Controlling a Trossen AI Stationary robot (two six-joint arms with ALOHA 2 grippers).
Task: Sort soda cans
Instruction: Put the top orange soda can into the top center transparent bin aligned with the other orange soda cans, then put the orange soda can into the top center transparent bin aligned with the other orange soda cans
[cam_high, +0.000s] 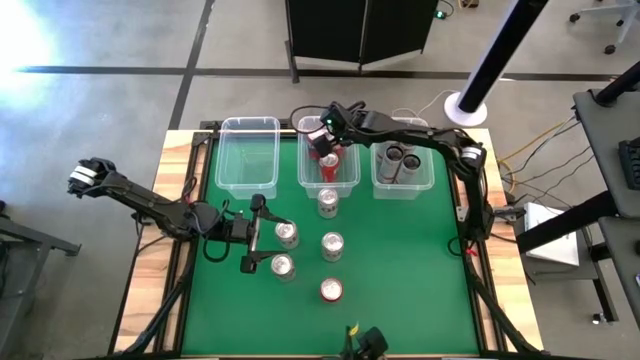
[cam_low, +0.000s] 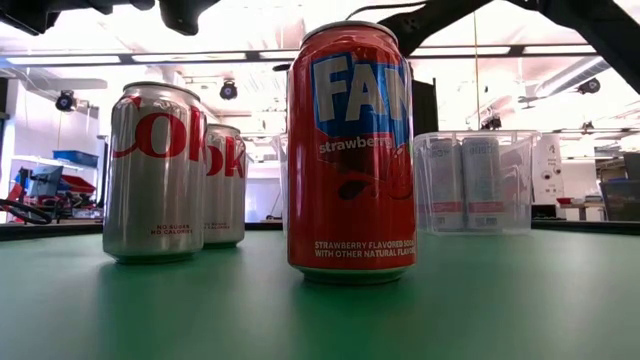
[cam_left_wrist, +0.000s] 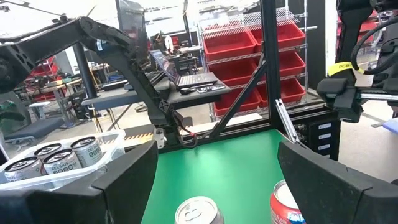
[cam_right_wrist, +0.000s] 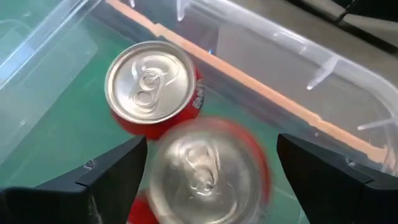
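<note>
Sorting roughly half done, by my reckoning.

- Middle bin (cam_high: 303, 170): red cans inside; right tool (cam_right_wrist: 205, 165) over it, fingers spread wide, blurred red can (cam_right_wrist: 208, 171) between them beside standing red one (cam_right_wrist: 151, 84). Looks like can dropping free, can't be sure.
- Right bin (cam_high: 402, 187): dark cans (cam_high: 403, 157).
- Left bin (cam_high: 250, 160): nothing in it yet.
- Still on green table (cam_high: 420, 290): five cans, four silver, e.g. (cam_high: 332, 245), and one red (cam_high: 331, 290).
- Left tool (cam_high: 256, 233) low over table, fingers apart, just beside silver cans (cam_high: 286, 234).
</note>
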